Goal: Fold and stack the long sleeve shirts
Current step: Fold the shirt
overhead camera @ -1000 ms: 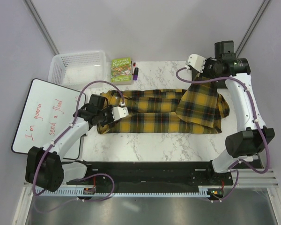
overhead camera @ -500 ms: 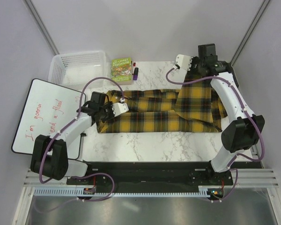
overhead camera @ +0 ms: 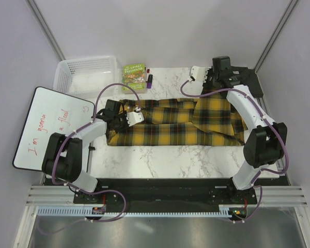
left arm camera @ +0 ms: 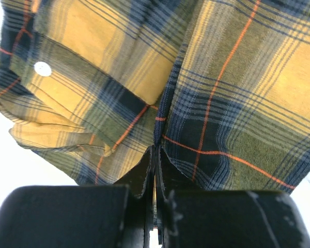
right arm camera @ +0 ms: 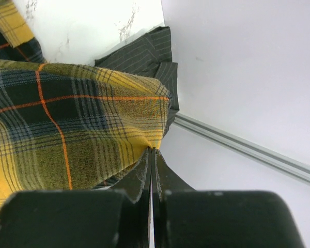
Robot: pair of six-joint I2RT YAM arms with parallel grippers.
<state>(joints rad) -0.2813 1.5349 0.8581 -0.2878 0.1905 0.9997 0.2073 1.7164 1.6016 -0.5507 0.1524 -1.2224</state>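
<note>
A yellow-and-black plaid long sleeve shirt (overhead camera: 170,124) lies stretched across the marble table (overhead camera: 160,157). My left gripper (overhead camera: 128,112) is shut on a fold at the shirt's left end; close up, the jaws (left arm camera: 156,151) pinch the plaid cloth (left arm camera: 222,103) next to a white button (left arm camera: 42,68). My right gripper (overhead camera: 213,87) is shut on the lifted corner of the shirt's right part at the back of the table; its jaws (right arm camera: 153,150) clamp the plaid edge (right arm camera: 67,129). The dark charcoal shirt (right arm camera: 144,51) lies folded behind that corner, by the wall.
A white plastic basket (overhead camera: 88,72) stands at the back left. Beside it are a green book (overhead camera: 134,76) and two markers (overhead camera: 149,77). A whiteboard (overhead camera: 54,129) with red writing lies left of the table. Walls and a metal rail (right arm camera: 248,150) close off the back right.
My right gripper has carried the shirt's corner leftward along the back of the table, drawing that part out flatter. My left gripper has shifted slightly back, still gripping the left end.
</note>
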